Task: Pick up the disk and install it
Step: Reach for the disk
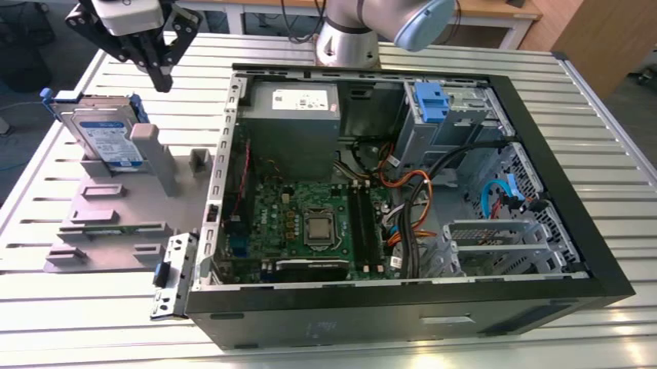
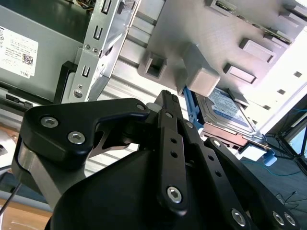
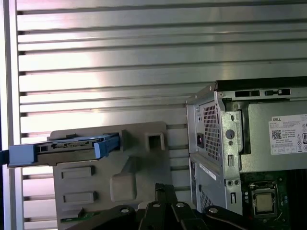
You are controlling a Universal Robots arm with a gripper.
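One disk (image 1: 103, 138) is standing edgewise in the grey holder (image 1: 113, 219) beside the case (image 1: 411, 311); the empty hand (image 1: 161, 83), pressed together, is hovering near. Probably dense, stiff, fragile; blue side rails (image 3: 21, 154) suit gripping.

A slatted metal table (image 1: 82, 323) bears a grey fixture (image 1: 103, 231) and an open computer case (image 1: 411, 304).

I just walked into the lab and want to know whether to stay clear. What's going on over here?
A robot arm is working at an opened computer case on a slatted metal table. Its gripper hangs shut and holds nothing, just above the disk. The disk stands propped in a grey fixture beside the case, on the exterior view's left. It has not yet been picked up or installed.
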